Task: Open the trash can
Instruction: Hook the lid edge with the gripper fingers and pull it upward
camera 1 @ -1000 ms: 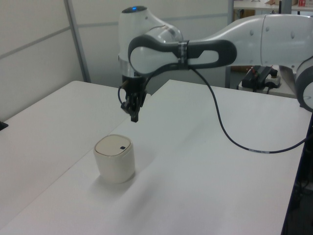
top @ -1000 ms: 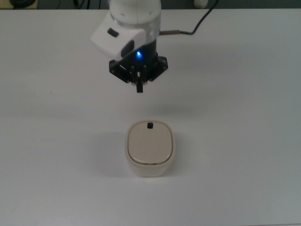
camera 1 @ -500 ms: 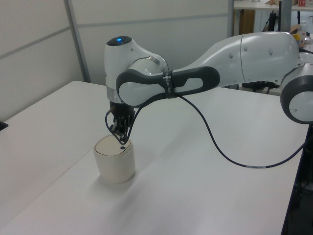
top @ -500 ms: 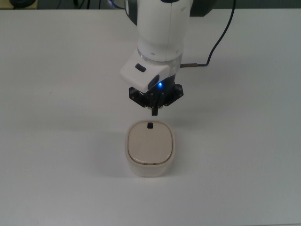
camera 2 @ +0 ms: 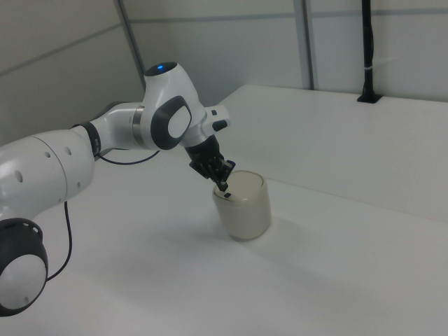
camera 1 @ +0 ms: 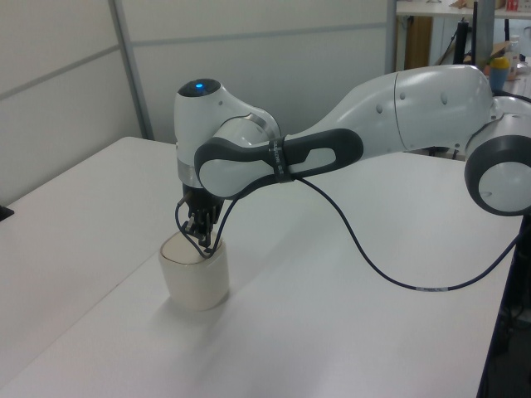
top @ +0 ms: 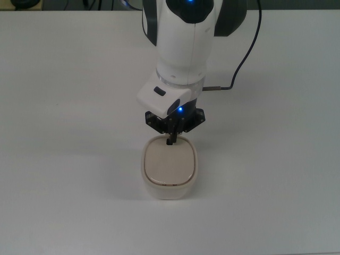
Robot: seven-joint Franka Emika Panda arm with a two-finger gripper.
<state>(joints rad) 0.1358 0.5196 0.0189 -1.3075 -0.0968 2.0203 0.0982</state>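
The trash can [top: 169, 169] is a small cream-white bin with a flat beige lid, standing on the white table [top: 64, 106]. It also shows in the left view [camera 1: 195, 278] and the right view [camera 2: 245, 208]. My gripper [top: 170, 141] points down at the far edge of the lid, where the tiny black knob sits. Its fingers are shut together, and the tips are right at the knob, which still shows beside them in the right view. In the left view the gripper [camera 1: 202, 241] reaches the bin's top rim. The gripper [camera 2: 223, 186] in the right view meets the lid's left edge. The lid lies flat on the bin.
A black cable [top: 245, 53] hangs from the arm and trails over the table behind the gripper. A dark post [camera 2: 367, 49] stands at the table's far edge in the right view. Grey wall panels [camera 1: 75, 75] rise behind the table in the left view.
The arm has come forward and down from well behind the bin. The shut fingertips moved from above the table to the knob on the lid. The bin has not moved.
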